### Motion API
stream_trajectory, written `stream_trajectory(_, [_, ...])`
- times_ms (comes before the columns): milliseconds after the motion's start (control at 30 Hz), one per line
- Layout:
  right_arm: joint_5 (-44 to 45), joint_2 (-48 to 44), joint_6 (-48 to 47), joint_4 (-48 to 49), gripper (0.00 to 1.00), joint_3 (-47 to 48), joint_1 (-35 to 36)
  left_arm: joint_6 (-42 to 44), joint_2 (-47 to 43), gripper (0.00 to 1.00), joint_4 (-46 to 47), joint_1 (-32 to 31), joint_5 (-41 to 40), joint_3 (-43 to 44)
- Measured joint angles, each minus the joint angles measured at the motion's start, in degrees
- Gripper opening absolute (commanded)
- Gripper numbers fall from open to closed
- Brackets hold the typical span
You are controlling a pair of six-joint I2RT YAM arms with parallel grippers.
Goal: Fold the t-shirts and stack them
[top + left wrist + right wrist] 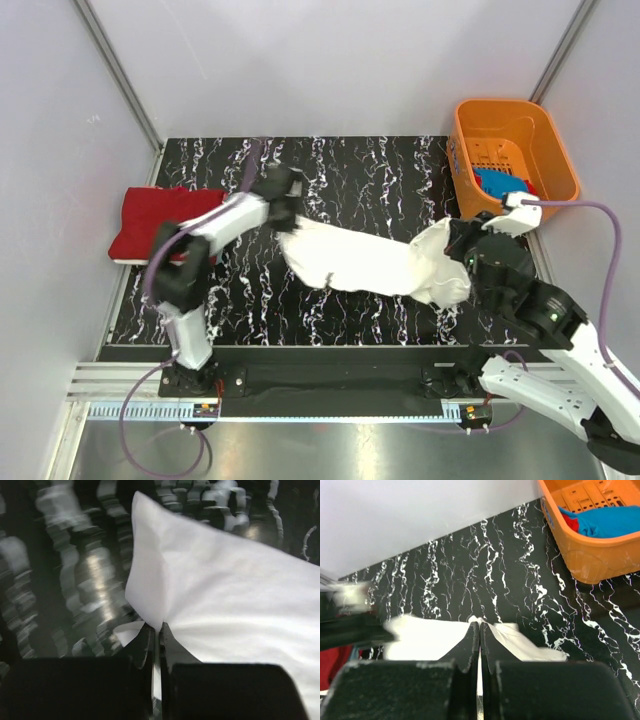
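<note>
White t-shirt [370,262] is stretched across the middle of the black marbled table [380,165], bunched into a long band running from upper left to lower right, with 1 arm at each end. Left gripper [159,631] is pinched shut on a corner of the white cloth, a thin fold caught between the 2 fingers and the rest of the shirt fanning out to the right of it; the left wrist view is motion-blurred on the table, sharp enough on the grip. Right gripper [480,628] is also clamped tight, fingers together with white cloth at the tips, holding the crumpled right end of the shirt above the right side of the table. Red t-shirt [150,222] lies folded flat at the left edge of the table, well apart from the white one, and the left arm passes over its near corner. Orange basket [548,135] sits at the back right corner, just beyond the right gripper. Blue t-shirt [615,522] is heaped inside it, with a bit of red cloth beside it.
</note>
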Motion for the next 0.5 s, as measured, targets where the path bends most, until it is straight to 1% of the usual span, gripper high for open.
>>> stream_trajectory(67, [0.0,1.0,0.4,0.0,0.0,-0.3,0.0,-2.1,-12.0,0.0,3.2,5.4,-0.2,-9.8])
stream_trajectory(100, [0.2,1.2,0.8,0.0,0.0,-0.5,0.0,-3.1,-18.9,0.0,6.8,8.2,-1.2,-15.2])
stream_trajectory(133, [0.5,1.4,1.1,0.0,0.0,-0.9,0.0,-4.5,-26.3,0.02,9.0,10.6,-2.5,-20.2])
stream_trajectory(167, [0.7,1.3,1.5,-0.1,0.0,-1.4,0.0,-5.7,-32.4,0.04,11.7,11.7,-3.5,-24.4])
stream_trajectory(200, [1.1,1.1,2.1,-0.1,0.0,-1.9,0.0,-7.0,-39.4,0.21,15.8,12.0,-4.1,-29.9])
stream_trajectory(267, [2.1,-0.3,3.3,-0.1,0.0,-3.5,0.0,-9.1,-50.2,0.53,21.0,10.4,-4.1,-39.4])
stream_trajectory(300, [2.5,-1.5,4.0,-0.2,0.0,-4.6,0.0,-10.2,-54.2,0.73,22.8,9.4,-4.0,-44.0])
stream_trajectory(333, [2.8,-2.6,4.4,-0.3,0.0,-5.5,0.0,-11.1,-56.8,0.81,24.3,8.8,-4.1,-47.7])
stream_trajectory(433, [4.2,-7.6,5.6,-0.4,0.0,-8.6,0.0,-14.2,-65.0,0.93,24.1,7.8,-5.2,-59.6])
stream_trajectory(500, [5.3,-10.5,6.0,-0.5,0.0,-9.5,0.0,-14.9,-69.6,0.94,21.2,7.6,-6.1,-64.0])
